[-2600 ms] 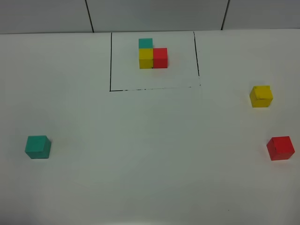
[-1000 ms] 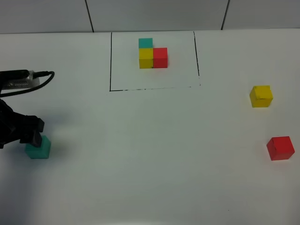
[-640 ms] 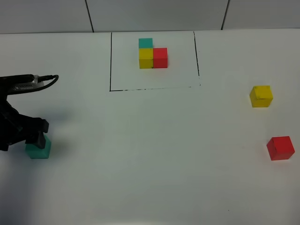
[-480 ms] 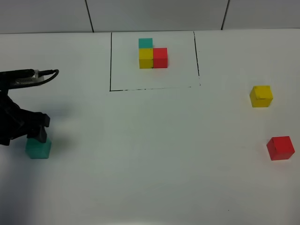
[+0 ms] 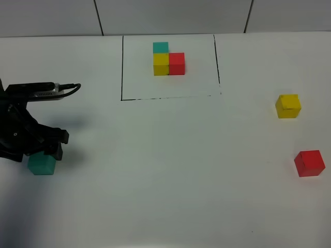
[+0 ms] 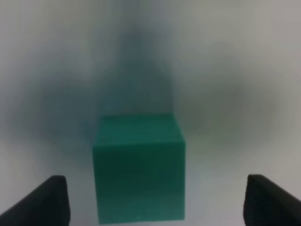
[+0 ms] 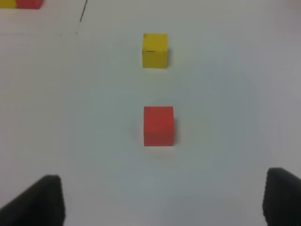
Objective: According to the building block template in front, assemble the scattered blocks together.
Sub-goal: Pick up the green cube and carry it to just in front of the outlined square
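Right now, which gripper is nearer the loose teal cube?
Left. The left gripper hangs open right at the teal cube; the right gripper is far off, facing the red cube.

Building block template (image 5: 168, 59), teal, yellow and red in an L, at 12 o'clock inside the black-lined rectangle (image 5: 122, 67) on the white table (image 5: 170, 170). Teal cube (image 5: 41, 166) at 8 o'clock, its far edge covered by the left gripper (image 5: 41, 155); a cable (image 5: 67, 92) loops off the arm. Yellow cube (image 5: 288, 106) at 3 o'clock, red cube (image 5: 309, 163) at 4 o'clock, near each other but not touching.
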You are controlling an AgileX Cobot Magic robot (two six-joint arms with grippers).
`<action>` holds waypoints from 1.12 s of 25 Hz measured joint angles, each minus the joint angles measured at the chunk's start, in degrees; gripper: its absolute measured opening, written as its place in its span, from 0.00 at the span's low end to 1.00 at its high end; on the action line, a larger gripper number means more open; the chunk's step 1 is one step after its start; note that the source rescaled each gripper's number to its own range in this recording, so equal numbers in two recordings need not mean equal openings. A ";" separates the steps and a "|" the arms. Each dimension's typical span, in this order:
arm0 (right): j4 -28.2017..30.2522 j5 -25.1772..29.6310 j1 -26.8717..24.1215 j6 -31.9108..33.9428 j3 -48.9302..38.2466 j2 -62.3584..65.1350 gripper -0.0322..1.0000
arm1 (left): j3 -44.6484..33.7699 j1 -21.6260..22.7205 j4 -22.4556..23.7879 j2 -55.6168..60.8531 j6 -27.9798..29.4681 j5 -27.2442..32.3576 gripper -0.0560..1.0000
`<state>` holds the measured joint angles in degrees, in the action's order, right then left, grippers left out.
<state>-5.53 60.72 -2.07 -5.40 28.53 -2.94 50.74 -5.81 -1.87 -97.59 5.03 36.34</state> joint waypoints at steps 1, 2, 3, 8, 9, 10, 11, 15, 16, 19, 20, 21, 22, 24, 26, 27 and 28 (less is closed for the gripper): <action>0.00 0.00 0.00 0.00 0.00 0.00 0.73 | 0.00 0.00 0.04 -0.06 0.06 -0.08 0.99; 0.00 0.00 0.00 0.00 0.00 0.00 0.73 | 0.00 0.00 0.13 -0.06 0.06 -0.13 0.99; 0.00 0.00 0.00 0.00 0.00 0.00 0.73 | 0.00 0.00 0.29 -0.12 0.06 -0.20 0.99; 0.00 0.00 0.00 0.00 0.00 0.00 0.73 | -0.57 0.00 1.87 -0.24 0.06 -0.74 0.99; 0.00 0.00 0.00 0.00 0.00 0.00 0.73 | -0.97 0.00 1.87 -0.38 0.06 -0.95 0.99; 0.00 0.00 0.00 0.00 0.00 0.00 0.73 | -1.37 0.00 2.30 -0.58 0.10 -1.33 0.99; 0.00 0.00 0.00 0.00 0.00 0.00 0.73 | -1.91 0.00 2.47 -0.72 0.10 -1.84 0.99; 0.00 0.00 0.00 0.00 0.00 0.00 0.73 | -2.97 0.00 2.61 -1.31 0.17 -4.24 0.99; 0.00 0.00 0.00 0.00 0.00 0.00 0.73 | -2.97 0.00 2.61 -1.36 0.23 -4.82 0.99; 0.00 0.00 0.00 0.00 0.00 0.00 0.73 | -2.97 0.00 2.56 -1.69 0.49 -5.65 0.99; 0.00 0.00 0.00 0.00 0.00 0.00 0.73 | -2.97 0.00 2.56 -1.95 0.54 -5.67 0.99; 0.00 0.00 0.00 0.00 0.00 0.00 0.73 | -2.97 0.00 2.56 -2.44 0.54 -5.74 0.99; 0.00 0.00 0.00 0.00 0.00 0.00 0.73 | -2.97 0.00 2.56 -2.83 0.55 -5.84 0.99; 0.00 0.00 0.00 0.00 0.00 0.00 0.73 | -2.97 0.00 2.56 -3.54 0.83 -6.17 0.99; 0.00 0.00 0.00 0.00 0.00 0.00 0.73 | -2.97 0.00 2.56 -4.12 1.19 -6.70 0.99; 0.00 0.00 0.00 0.00 0.00 0.00 0.73 | -2.97 0.00 2.56 -4.33 1.20 -6.91 0.99; 0.00 0.00 0.00 0.00 0.00 0.00 0.73 | -2.97 0.00 2.56 -4.70 1.26 -7.03 0.99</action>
<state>-5.53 60.72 -2.07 -5.40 28.53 -2.94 47.77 -5.81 0.69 -102.29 6.28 29.32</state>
